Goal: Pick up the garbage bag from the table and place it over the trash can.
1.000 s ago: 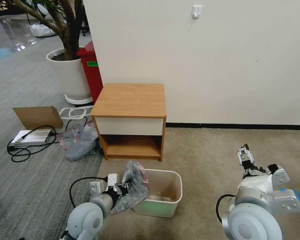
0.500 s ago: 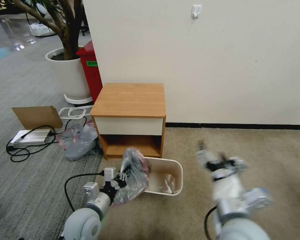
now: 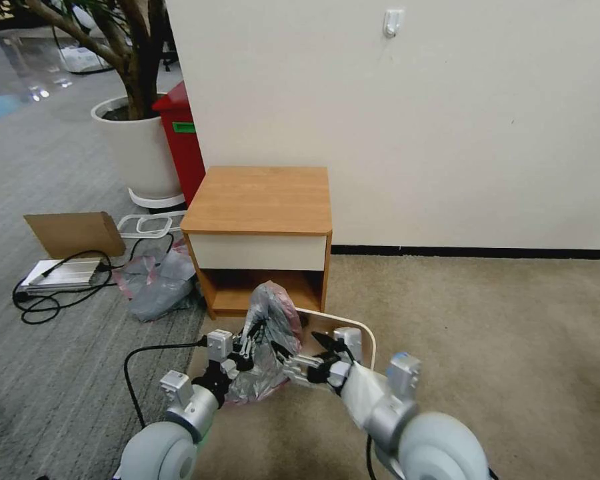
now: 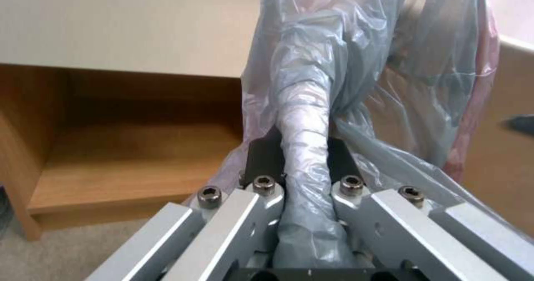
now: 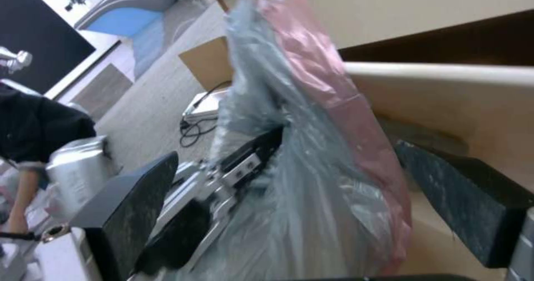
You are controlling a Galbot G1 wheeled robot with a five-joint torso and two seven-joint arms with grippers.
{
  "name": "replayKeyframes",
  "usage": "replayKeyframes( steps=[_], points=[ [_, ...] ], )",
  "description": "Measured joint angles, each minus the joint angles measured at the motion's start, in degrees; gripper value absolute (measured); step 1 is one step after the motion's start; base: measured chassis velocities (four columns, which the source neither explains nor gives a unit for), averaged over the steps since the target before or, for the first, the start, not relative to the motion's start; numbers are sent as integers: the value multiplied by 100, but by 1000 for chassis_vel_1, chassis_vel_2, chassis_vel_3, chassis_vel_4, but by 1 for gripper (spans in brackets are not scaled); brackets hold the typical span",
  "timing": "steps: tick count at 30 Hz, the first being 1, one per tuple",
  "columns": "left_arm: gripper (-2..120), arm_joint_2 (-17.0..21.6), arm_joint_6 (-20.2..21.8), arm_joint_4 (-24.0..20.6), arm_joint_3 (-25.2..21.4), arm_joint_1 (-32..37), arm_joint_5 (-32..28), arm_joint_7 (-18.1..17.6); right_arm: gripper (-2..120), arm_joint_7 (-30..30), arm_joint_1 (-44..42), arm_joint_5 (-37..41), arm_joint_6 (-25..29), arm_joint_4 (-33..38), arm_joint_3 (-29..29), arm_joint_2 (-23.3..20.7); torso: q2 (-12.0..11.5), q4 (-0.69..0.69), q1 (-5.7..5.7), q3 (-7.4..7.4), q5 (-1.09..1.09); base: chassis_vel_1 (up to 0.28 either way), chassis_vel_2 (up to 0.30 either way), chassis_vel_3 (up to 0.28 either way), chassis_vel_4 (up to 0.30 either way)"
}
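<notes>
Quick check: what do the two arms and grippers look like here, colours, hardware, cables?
Both arms are pale grey-white with big rounded joint housings. The left gripper has silver metal finger bars with hex bolts, black pads and a black cable looping behind. The right gripper has wide black fingers.

An office-like indoor room, arranged partly as a bedroom corner. A plain cream wall [image 3: 447, 133] with a black baseboard [image 3: 473, 253] carries a small white hook [image 3: 393, 23]. Beige carpet [image 3: 500, 333] meets grey striped carpet [image 3: 53, 373]. A wooden nightstand [image 3: 260, 200] stands against the wall, beside a red bin [image 3: 183, 143] and a potted tree [image 3: 137, 143]. Loose black cables [image 3: 53, 293] and cardboard [image 3: 77, 233] lie on the floor.
</notes>
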Motion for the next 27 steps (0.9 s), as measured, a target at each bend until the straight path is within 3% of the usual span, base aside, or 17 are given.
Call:
replayKeyframes(
  steps=[18, 27],
  points=[
    [5, -45, -59, -123, -7, 110, -5, 45, 98, 51, 391, 197, 200, -707, -119, 276, 0, 0, 0, -1, 0, 0, 0, 0, 0],
    [5, -59, -55, -138, -31, 121, -31, 36, 72, 62, 351, 133, 330, -763, -148, 317, 0, -1, 0, 0, -1, 0, 0, 0, 0]
  ],
)
